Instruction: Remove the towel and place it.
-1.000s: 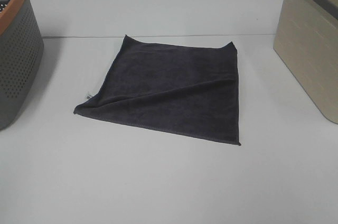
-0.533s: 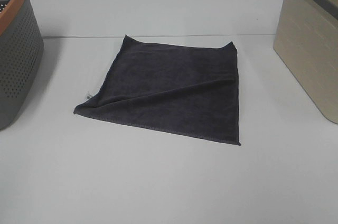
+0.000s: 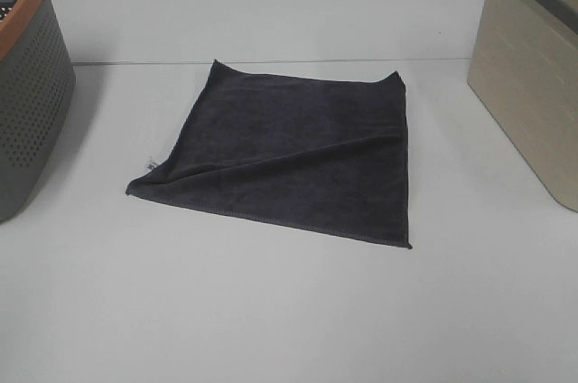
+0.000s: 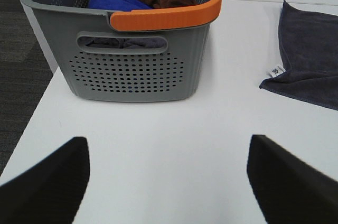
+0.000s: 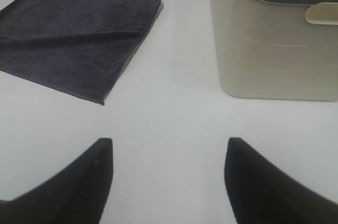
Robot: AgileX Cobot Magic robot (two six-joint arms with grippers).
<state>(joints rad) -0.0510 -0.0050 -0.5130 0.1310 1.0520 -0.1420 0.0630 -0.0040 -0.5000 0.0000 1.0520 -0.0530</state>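
The dark charcoal-navy towel point(image 3: 293, 153) lies spread flat on the white table, with a diagonal crease and a small white tag at its left edge. Part of it shows in the left wrist view point(image 4: 309, 55) and in the right wrist view point(image 5: 74, 42). No gripper shows in the exterior high view. My left gripper point(image 4: 168, 176) is open and empty over bare table near the grey basket. My right gripper point(image 5: 168, 176) is open and empty over bare table between the towel and the beige basket.
A grey perforated basket with an orange rim point(image 3: 27, 85) stands at the left; in the left wrist view point(image 4: 140, 49) it holds blue and brown cloths. A beige basket with a grey rim point(image 3: 533, 76) stands at the right, also in the right wrist view point(image 5: 274, 39).
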